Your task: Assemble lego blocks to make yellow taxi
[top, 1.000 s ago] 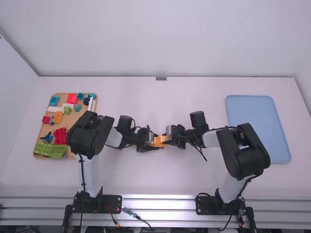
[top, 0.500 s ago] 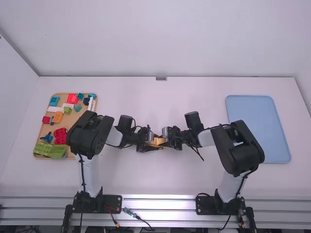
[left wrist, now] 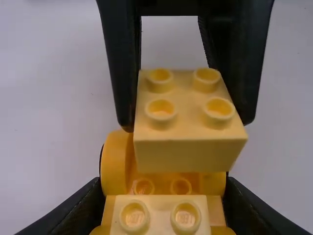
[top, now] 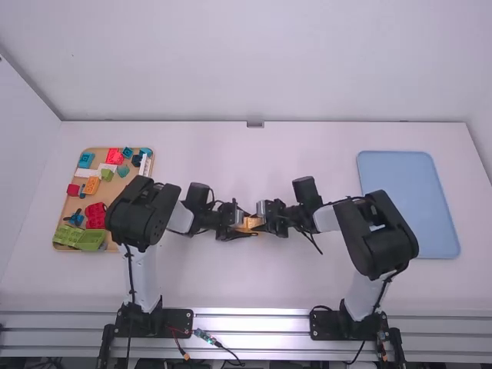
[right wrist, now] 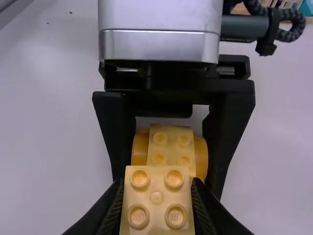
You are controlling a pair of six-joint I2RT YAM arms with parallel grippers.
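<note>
Wood tray (top: pixel 113 190), one, on the bench (top: pixel 254 280), left side. Contents: green blocks (top: pixel 91 240), at the near end; large red block (top: pixel 95 216), just beside them; small red block (top: pixel 72 190), at the left edge; teal block (top: pixel 86 160), in the far left corner; white block (top: pixel 87 173), just nearer. Blue tray (top: pixel 407 204), one, bench's right side. Pale wall (top: pixel 246 61), behind the bench.

Left hand (top: pixel 245 228) and right hand (top: pixel 262 222) at yellow blocks (top: pixel 251 223), between 1 wooden tray (top: pixel 114 187) and 1 blue tray (top: pixel 411 200)
</note>
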